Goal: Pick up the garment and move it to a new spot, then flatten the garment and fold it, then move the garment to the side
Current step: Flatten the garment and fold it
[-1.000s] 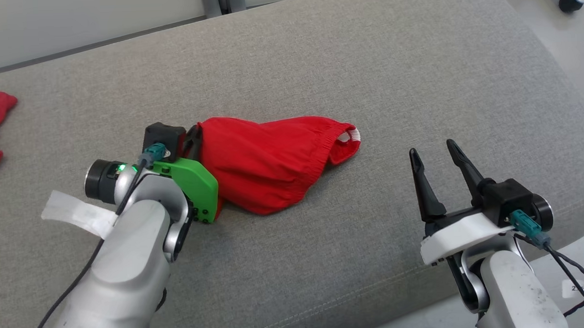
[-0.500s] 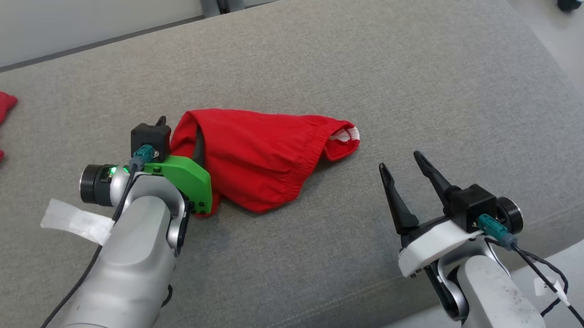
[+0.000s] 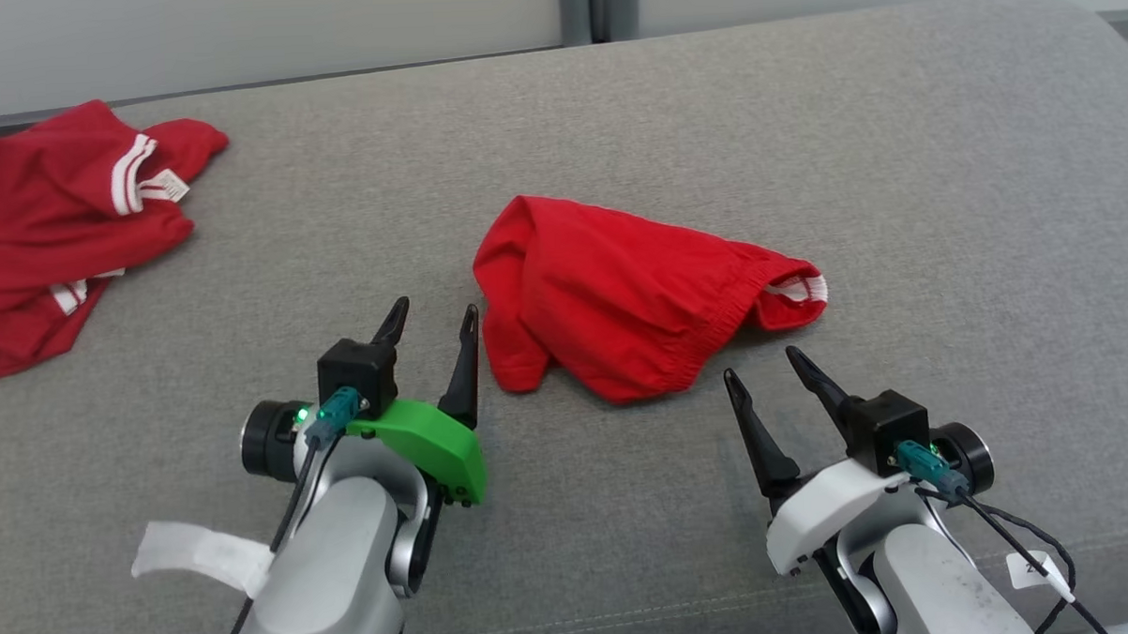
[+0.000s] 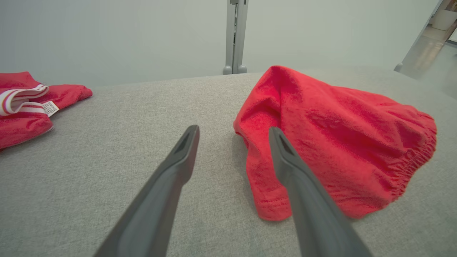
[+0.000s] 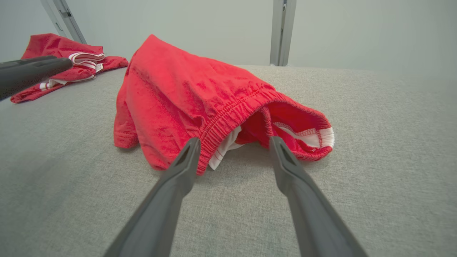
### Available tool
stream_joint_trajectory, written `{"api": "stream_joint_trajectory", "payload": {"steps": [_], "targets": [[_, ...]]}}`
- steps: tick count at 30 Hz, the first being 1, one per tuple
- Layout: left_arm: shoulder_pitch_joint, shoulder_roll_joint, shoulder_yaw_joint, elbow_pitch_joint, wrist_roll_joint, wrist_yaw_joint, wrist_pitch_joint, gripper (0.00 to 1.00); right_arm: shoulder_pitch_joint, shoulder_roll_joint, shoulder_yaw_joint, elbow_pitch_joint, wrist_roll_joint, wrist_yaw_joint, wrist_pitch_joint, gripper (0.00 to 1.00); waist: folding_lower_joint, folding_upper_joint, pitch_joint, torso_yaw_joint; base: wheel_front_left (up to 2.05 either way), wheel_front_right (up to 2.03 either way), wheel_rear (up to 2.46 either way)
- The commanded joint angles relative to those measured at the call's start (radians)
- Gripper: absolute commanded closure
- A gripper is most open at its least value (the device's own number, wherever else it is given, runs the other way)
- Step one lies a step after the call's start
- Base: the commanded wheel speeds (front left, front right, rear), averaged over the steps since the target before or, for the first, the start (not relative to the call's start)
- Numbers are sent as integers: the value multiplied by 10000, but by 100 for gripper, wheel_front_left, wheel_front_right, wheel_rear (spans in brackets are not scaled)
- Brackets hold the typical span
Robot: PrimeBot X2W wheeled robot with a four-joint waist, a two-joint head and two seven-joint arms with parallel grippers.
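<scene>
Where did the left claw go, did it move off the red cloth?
Yes. The left gripper let go and backed off the red garment, toward the robot.

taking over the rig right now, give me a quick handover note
The left end effector is open and empty, beside the red garment at its left edge.
The right end effector is open and empty, just short of the elastic waistband.
The garment sits bunched in a heap on the grey cushion, held by neither. A second red garment lies far left.
Done: apparently the pick and move.
Left: flatten, fold, move to the side.
</scene>
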Motion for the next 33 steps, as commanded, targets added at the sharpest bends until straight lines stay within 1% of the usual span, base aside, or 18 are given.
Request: {"api": "stream_joint_trajectory", "payload": {"steps": [1,6,11,17,18,19,20,21,26,28,29,30,33], "targets": [[334,-2,-10,-317,86,61,-40,0,-116,-66,-15,161,74,-3,-54,0,0,0,-219,931,0,0,0],[1392,-38,-97,-1680,222,177,-35,0,-462,-191,-54,1035,257,-3,-62,0,0,0,-155,1548,0,0,0],[2174,22,-192,-2727,257,385,-35,0,-877,-299,-100,2021,542,-3,-70,0,0,0,-21,2056,0,0,0],[2696,155,-260,-3472,163,592,150,0,-1384,-392,449,2953,1053,-3,-76,0,0,0,82,2441,0,0,0],[2743,175,-256,-3540,141,621,198,0,-1455,-400,543,3043,1125,-3,-79,16,0,0,77,2462,0,0,0],[2775,203,-242,-3592,139,644,202,0,-1498,-415,640,3121,1207,-3,-82,50,0,0,63,2472,0,0,0],[2804,225,-225,-3643,123,681,222,0,-1540,-433,730,3184,1280,-3,-86,65,0,0,46,2467,0,0,0],[2846,229,-200,-3692,97,716,225,0,-1597,-448,836,3185,1346,-3,-88,100,0,0,21,2449,0,0,0],[3010,314,-78,-3857,-26,824,214,0,-1691,-524,1205,2729,1680,-3,-93,100,0,0,-145,2265,0,0,0],[3099,370,-28,-3912,-87,872,208,0,-1711,-587,1459,2330,1868,-3,-93,100,0,0,-244,2148,0,0,0],[3147,393,-12,-3943,-103,891,201,0,-1749,-634,1597,2114,1970,-3,-94,100,0,0,-297,2090,0,0,0],[3223,415,25,-4002,-163,917,183,0,-1833,-753,1930,1631,2205,-3,-80,100,0,0,-420,1986,0,0,0],[3312,423,71,-4083,-230,948,159,0,-1954,-948,2381,686,2705,-3,228,100,0,0,-599,1858,0,0,0]]}}
